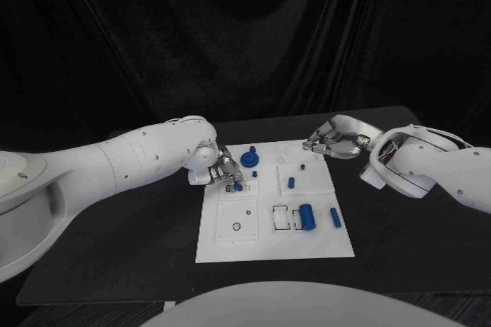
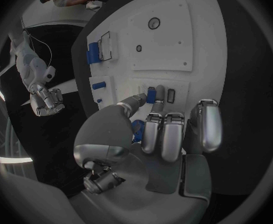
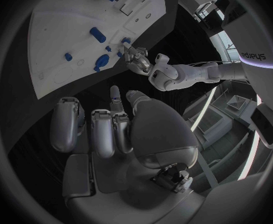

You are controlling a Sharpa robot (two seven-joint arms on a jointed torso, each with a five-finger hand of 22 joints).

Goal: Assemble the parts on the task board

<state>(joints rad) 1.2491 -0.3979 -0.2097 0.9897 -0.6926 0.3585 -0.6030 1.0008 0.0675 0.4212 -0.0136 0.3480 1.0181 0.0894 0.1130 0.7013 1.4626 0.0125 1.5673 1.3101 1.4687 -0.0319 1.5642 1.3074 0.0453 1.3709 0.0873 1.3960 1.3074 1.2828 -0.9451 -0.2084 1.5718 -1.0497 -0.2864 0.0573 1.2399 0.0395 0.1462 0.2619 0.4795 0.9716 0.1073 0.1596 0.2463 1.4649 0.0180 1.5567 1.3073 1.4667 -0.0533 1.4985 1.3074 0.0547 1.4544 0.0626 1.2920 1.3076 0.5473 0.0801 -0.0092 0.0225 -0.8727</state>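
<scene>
The white task board (image 1: 230, 250) lies in the middle of the black table. My left hand (image 1: 215, 168) hovers over the board's left edge and pinches a small blue peg (image 2: 151, 94) between thumb and a fingertip (image 2: 161, 91), right at a narrow slot (image 2: 171, 95). The peg (image 1: 238, 186) shows just below the fingers. My right hand (image 1: 333, 141) hangs over the board's far right corner, fingers curled in, nothing in them. A wide, flat blue disc lies beside the left hand. A blue cylinder (image 1: 307, 215) and a slim blue pin (image 1: 335, 215) lie near the board's right side.
Two small blue pegs (image 1: 291, 182) (image 1: 302, 166) stand in the board's middle right panel. A square panel with a round hole (image 1: 236, 227) sits at the near left. Bare black table (image 1: 409, 256) surrounds the board, with dark curtain behind.
</scene>
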